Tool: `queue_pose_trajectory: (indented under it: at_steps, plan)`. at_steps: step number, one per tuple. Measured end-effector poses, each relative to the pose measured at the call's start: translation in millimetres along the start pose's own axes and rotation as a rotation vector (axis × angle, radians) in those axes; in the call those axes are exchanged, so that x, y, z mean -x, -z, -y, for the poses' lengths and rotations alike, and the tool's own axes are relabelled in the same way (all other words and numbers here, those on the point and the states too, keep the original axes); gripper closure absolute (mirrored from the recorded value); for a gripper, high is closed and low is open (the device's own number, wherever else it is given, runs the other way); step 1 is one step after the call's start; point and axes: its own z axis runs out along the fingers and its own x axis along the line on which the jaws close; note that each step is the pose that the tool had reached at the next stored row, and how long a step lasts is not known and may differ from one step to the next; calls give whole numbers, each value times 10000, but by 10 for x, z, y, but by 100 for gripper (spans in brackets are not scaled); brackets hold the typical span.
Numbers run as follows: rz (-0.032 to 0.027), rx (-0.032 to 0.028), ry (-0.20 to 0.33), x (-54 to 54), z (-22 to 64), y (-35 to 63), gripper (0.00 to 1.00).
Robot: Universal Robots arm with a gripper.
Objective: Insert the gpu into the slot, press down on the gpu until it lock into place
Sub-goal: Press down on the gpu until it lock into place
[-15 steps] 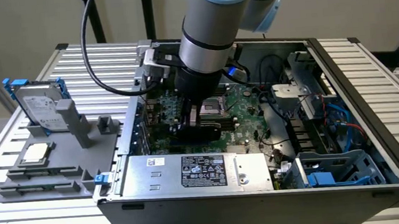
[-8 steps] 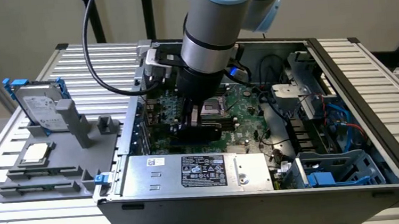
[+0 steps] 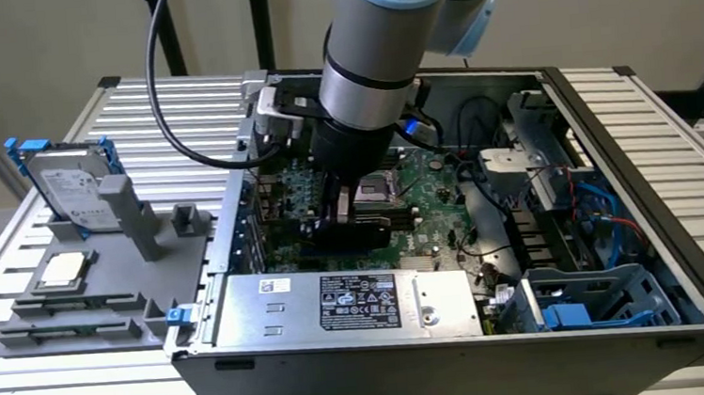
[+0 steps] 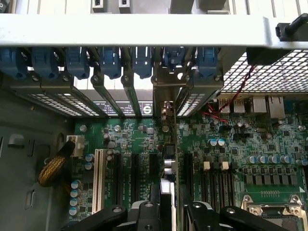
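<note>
My gripper [image 3: 351, 218] reaches down into the open computer case [image 3: 607, 234] over the green motherboard [image 3: 436, 219]. It is shut on the gpu [image 3: 350, 233], a small black card held upright between the fingers [image 4: 144, 214]. In the wrist view the gpu [image 4: 168, 166] shows edge-on, running from my gripper [image 4: 168, 214] to its metal bracket [image 4: 163, 91] at the case's rear wall. It lies in line with the black sockets [image 4: 134, 175] beside it. The slot is hidden beneath the card, and I cannot tell whether the card touches it.
A silver power-supply box [image 3: 348, 302] sits at the case's front edge. A white socket [image 4: 98, 180], blue rear clips [image 4: 110, 60] and the processor socket [image 4: 274, 211] surround the card. A hard drive [image 3: 68, 187] stands on a grey fixture [image 3: 84, 303] on the exterior view's left.
</note>
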Motion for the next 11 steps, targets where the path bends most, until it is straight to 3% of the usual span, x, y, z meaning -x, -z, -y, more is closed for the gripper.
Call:
queue_pose_trajectory:
  at_steps: [11]
  plan:
    - [-4,10,-1,-1,0,0,74]
